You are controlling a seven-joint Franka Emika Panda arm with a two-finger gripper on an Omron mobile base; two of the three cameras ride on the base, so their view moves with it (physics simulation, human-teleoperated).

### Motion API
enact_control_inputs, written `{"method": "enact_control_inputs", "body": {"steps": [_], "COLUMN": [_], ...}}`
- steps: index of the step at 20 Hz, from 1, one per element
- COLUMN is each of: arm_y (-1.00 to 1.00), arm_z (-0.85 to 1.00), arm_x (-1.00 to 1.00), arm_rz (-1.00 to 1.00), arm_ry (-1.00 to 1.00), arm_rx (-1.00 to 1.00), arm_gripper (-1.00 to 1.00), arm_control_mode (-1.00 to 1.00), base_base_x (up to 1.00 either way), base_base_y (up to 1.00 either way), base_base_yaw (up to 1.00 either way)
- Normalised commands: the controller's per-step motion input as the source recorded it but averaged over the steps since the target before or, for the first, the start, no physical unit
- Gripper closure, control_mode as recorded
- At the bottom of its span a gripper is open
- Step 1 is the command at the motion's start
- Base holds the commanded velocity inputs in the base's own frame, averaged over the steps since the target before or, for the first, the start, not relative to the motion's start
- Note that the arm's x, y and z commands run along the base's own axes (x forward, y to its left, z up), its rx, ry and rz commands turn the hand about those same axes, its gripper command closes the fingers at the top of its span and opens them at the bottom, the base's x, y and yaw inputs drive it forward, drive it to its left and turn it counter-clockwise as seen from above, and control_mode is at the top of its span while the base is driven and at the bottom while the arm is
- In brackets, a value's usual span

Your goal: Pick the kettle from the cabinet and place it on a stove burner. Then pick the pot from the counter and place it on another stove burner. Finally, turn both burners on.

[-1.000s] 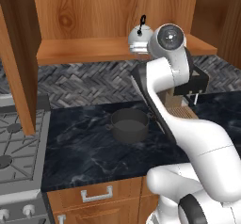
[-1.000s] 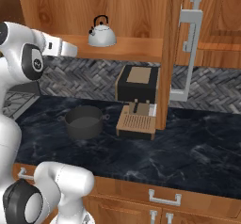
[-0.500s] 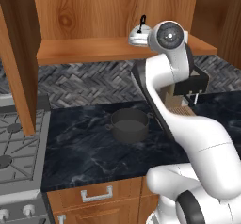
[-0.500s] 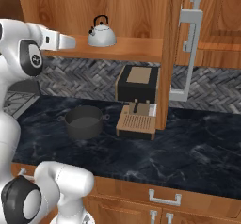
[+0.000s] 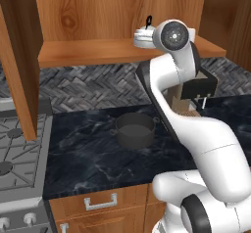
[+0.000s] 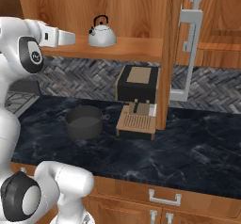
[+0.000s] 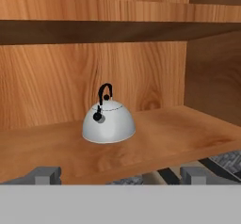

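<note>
Kettle (image 7: 108, 122) upright on the plank shelf of the cabinet (image 7: 188, 138), silvery dome with thin black handle arched over the top, set back from the shelf's front edge and well short of the side wall. Same kettle (image 6: 102, 33) seen from the right base camera standing on the shelf, just beyond the raised white hand. Tool (image 7: 120, 175) released, jaws spread wide, the two grey fingertips (image 7: 43, 175) low at either side of the hand view with nothing between them; level with the shelf front, aimed at the kettle but apart from it, no contact. In the left base view the kettle (image 5: 143, 37) partly hidden behind the arm's round wrist joint. Pot (image 5: 135, 129) down on the desk (image 5: 83, 158), dark grey, lidless, two small loop handles, sitting alone on the black veined stone well below the shelf. From the right, the pot (image 6: 84, 121) near a wooden slatted stand (image 6: 136, 125) under a dark boxy appliance (image 6: 137, 83), not touching either. Stove burners (image 5: 11, 151) at the far left under grey grates, bare. Drawer fronts with metal handles (image 5: 101, 202) under the desk.
</note>
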Motion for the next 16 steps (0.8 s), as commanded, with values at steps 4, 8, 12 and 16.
{"method": "enact_control_inputs", "body": {"steps": [4,8,12,16], "arm_y": [-0.02,-0.06,-0.04,0.0], "arm_z": [0.0,0.0,0.0,0.0], "arm_x": [0.05,0.06,0.04,0.02], "arm_rz": [0.0,0.0,0.0,0.0], "arm_ry": [-0.03,-0.07,-0.03,0.0], "arm_rx": [0.0,0.0,0.0,0.0], "arm_gripper": [-1.0,-1.0,-1.0,-1.0], "arm_control_mode": [-1.0,-1.0,-1.0,-1.0], "base_base_x": [0.0,0.0,0.0,0.0], "base_base_y": [0.0,0.0,0.0,0.0], "base_base_yaw": [0.0,0.0,0.0,0.0]}}
